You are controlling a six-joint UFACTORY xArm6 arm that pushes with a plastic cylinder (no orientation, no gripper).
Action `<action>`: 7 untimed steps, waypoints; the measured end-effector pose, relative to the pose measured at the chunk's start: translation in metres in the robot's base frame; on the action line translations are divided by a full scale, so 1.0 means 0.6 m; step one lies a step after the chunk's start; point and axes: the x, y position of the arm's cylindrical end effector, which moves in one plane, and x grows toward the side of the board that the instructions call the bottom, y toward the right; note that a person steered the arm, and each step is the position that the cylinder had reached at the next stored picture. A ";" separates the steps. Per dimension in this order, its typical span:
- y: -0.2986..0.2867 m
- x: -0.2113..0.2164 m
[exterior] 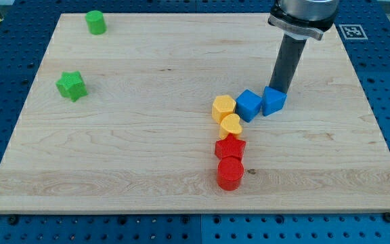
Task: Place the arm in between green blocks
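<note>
A green cylinder stands near the board's top left corner. A green star block lies below it at the left. My tip is far to the right of both, just behind a blue block and touching or nearly touching it. A second blue block, a cube, sits beside the first on its left.
A chain of blocks runs down from the blue ones: a yellow hexagon-like block, a yellow heart, a red star and a red cylinder. The wooden board lies on a blue perforated table.
</note>
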 end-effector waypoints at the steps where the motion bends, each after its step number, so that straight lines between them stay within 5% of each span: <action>1: 0.000 -0.030; 2: -0.012 -0.078; 7: -0.399 -0.118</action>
